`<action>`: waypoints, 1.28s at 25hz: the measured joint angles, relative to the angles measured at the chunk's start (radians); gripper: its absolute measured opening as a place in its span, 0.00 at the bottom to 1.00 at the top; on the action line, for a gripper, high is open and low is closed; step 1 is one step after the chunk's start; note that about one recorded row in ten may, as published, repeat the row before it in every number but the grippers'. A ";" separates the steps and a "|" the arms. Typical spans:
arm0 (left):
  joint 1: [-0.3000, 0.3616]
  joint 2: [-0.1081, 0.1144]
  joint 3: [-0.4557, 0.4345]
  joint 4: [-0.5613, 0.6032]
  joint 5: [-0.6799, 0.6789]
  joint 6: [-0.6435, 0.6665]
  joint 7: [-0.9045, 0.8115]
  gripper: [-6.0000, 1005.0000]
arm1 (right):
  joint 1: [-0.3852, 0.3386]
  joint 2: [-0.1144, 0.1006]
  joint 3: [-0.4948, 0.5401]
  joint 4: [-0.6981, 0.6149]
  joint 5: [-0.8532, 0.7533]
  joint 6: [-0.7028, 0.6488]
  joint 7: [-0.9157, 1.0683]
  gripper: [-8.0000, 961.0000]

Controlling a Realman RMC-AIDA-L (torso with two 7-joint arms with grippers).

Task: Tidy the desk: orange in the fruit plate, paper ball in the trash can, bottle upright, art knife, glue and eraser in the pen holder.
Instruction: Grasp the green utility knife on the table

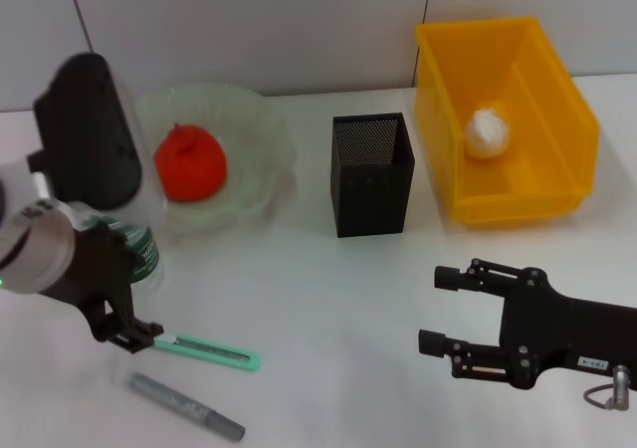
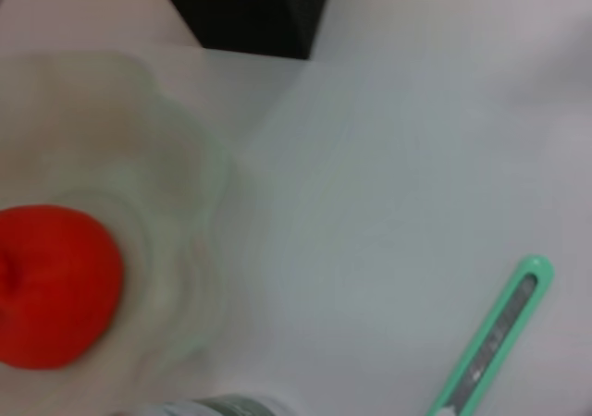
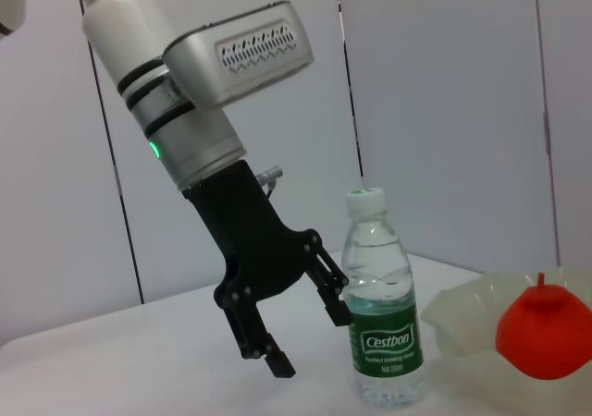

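Note:
The orange (image 1: pixel 189 164) lies in the pale-green fruit plate (image 1: pixel 254 119). The paper ball (image 1: pixel 489 134) lies in the yellow trash can (image 1: pixel 528 204). The bottle (image 3: pixel 384 314) stands upright beside the plate; only its green label (image 1: pixel 142 251) shows in the head view. My left gripper (image 1: pixel 127 336) is open and empty just beside the bottle, shown in the right wrist view (image 3: pixel 310 340). The mint-green art knife (image 1: pixel 209 350) and the grey glue (image 1: pixel 184 405) lie on the table by it. The black pen holder (image 1: pixel 371 174) stands mid-table. My right gripper (image 1: pixel 438 314) is open and empty. The eraser is out of view.
The left wrist view shows the orange (image 2: pixel 55 287), the plate's rim (image 2: pixel 185 185), the knife (image 2: pixel 495 337) and the pen holder's foot (image 2: pixel 250 9). White tabletop lies between the pen holder and my right gripper. A wall stands behind the table.

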 joint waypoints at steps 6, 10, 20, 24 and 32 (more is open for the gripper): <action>-0.014 -0.002 0.058 -0.004 0.021 0.029 0.045 0.80 | 0.000 0.001 0.000 -0.017 0.004 -0.009 0.000 0.79; -0.027 -0.004 0.078 -0.005 0.021 0.053 0.068 0.80 | 0.001 0.001 0.000 -0.029 0.013 -0.018 0.002 0.79; -0.076 -0.006 0.143 -0.041 0.053 0.060 0.120 0.80 | 0.006 0.002 -0.001 -0.053 0.016 -0.042 0.002 0.79; -0.101 -0.007 0.158 -0.084 0.063 0.053 0.147 0.80 | 0.007 0.002 0.000 -0.066 0.016 -0.042 0.001 0.79; -0.117 -0.008 0.160 -0.116 0.076 0.014 0.202 0.80 | -0.002 0.002 0.000 -0.071 0.015 -0.049 0.001 0.79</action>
